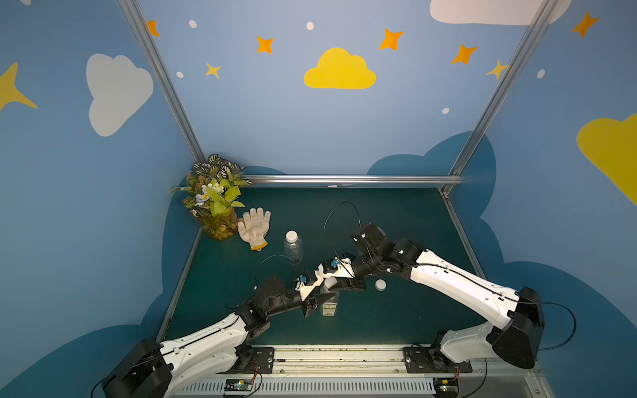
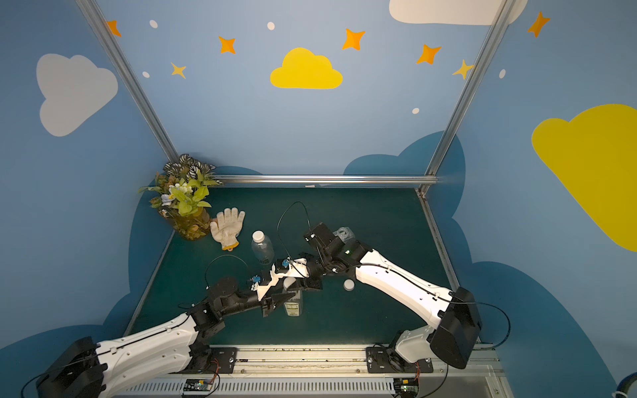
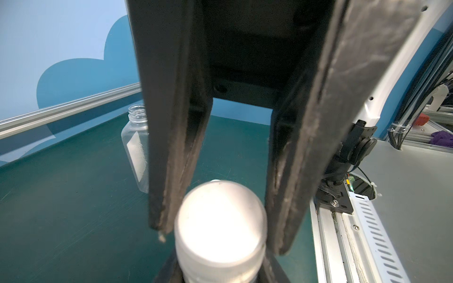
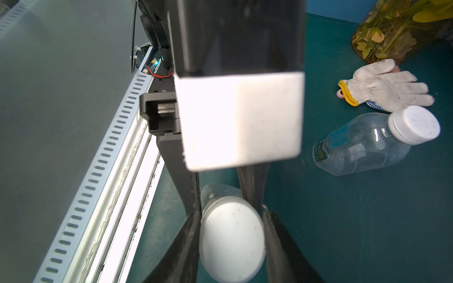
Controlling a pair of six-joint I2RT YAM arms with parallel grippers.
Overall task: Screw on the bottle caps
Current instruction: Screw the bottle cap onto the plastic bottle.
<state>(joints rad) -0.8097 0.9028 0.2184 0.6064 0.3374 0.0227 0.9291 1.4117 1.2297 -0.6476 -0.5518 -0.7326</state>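
Two robot pincers meet over a dark green table [image 1: 396,220]. The left pincer [image 1: 319,302] is clamped narrowly on the neck of an upright slim bottle [image 1: 329,308], a clear one with a label. A white cap [image 4: 231,245] sits on this bottle's mouth, directly above the left pincer's grip. The right pincer [image 4: 231,220] reaches in from the opposite side, its jaws drawn in narrow with the pads against the cap's two sides. A loose cap [image 1: 380,284] lies flat on the table just beside the right pincer, away from the left one. Beyond both pincers, toward the back wall, stands a capped bottle [image 1: 293,245]. An open bottle [image 2: 344,233] stands behind the right arm's wrist. A white work glove [image 1: 254,227] and a potted plant [image 1: 215,203] lie well beyond the left pincer.
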